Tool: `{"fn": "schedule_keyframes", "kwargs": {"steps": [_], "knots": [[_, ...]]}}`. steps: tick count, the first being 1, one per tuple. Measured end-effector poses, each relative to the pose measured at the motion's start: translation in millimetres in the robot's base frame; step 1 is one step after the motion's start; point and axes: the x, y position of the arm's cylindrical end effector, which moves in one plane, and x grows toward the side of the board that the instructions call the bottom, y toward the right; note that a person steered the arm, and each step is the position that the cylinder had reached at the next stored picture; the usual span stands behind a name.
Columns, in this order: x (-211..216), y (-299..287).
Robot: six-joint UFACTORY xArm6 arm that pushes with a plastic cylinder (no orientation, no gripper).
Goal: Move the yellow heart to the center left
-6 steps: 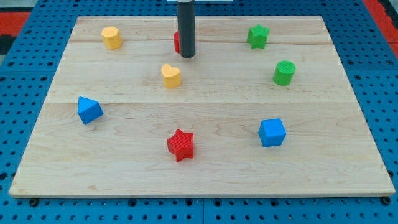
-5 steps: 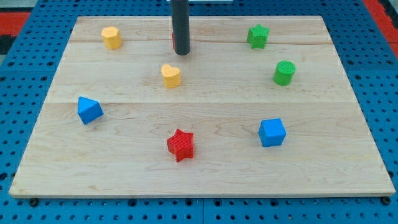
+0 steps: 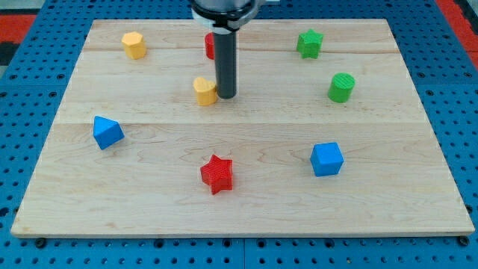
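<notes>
The yellow heart [image 3: 204, 90] lies on the wooden board [image 3: 239, 217], left of centre in the upper half. My tip [image 3: 226, 96] stands right against the heart's right side, touching or nearly touching it. The rod rises straight up from there and hides most of a red block [image 3: 210, 46] behind it near the view's top.
A yellow block [image 3: 134, 45] sits at the top left. A blue block [image 3: 107, 132] lies at the left. A red star [image 3: 217, 174] lies below centre. A blue cube [image 3: 326, 158] is at the lower right. A green star [image 3: 309, 43] and a green cylinder [image 3: 341, 87] are at the right.
My tip has moved down the view from beside the red block to the yellow heart's right side. The heart has barely shifted, if at all. The other blocks have not moved.
</notes>
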Motion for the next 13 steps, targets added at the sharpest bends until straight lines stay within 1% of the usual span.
{"fn": "schedule_keyframes", "kwargs": {"steps": [2, 4, 5, 6, 8, 9, 10, 11, 12, 13], "knots": [[-15, -56], [-11, -86], [-11, -112], [-11, -121], [-10, -121], [17, -113], [55, -102], [47, -106], [16, -111], [5, -123]]}}
